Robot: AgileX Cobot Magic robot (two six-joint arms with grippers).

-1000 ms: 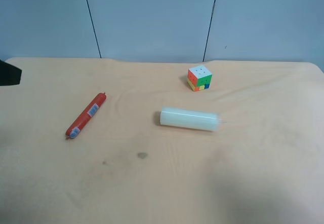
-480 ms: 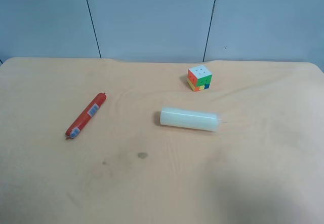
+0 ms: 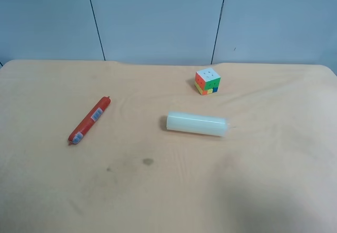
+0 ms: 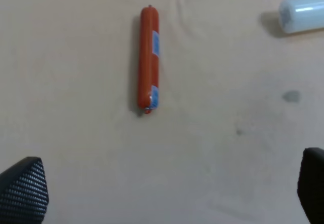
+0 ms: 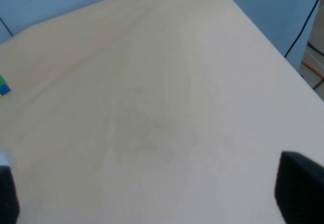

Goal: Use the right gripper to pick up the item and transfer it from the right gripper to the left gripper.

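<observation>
So the sausage stick (image 3: 89,120) was just lying flat on the tan counter (image 3: 168,191), slanted, over toward the exterior high view's left side. Nothing was touching it and nothing was piled on or against it, just bare cloth all around.

The other stuff was well apart from it. A pale whitish cylinder (image 3: 197,124) lay on its side near the middle of the counter, and a little multicoloured puzzle cube (image 3: 207,80) sat further back, nearer the blue wall panels (image 3: 158,17). There was a small dark stain (image 3: 148,162) on the cloth in front of the cylinder too.

From the high camera neither of my arms showed at all.

My left fingers (image 4: 162,188) were spread wide, with only the two tips poking in at the corners of the left wrist view, holding nothing. The sausage stick (image 4: 149,59) sat well ahead of them in the open gap, and one end of the cylinder (image 4: 301,13) peeked in at the edge.

My right fingers (image 5: 152,193) were wide apart too and empty, over a bare stretch of counter by its edge. A sliver of the cube (image 5: 3,86) showed at the border, and the sausage stick wasn't in that view.
</observation>
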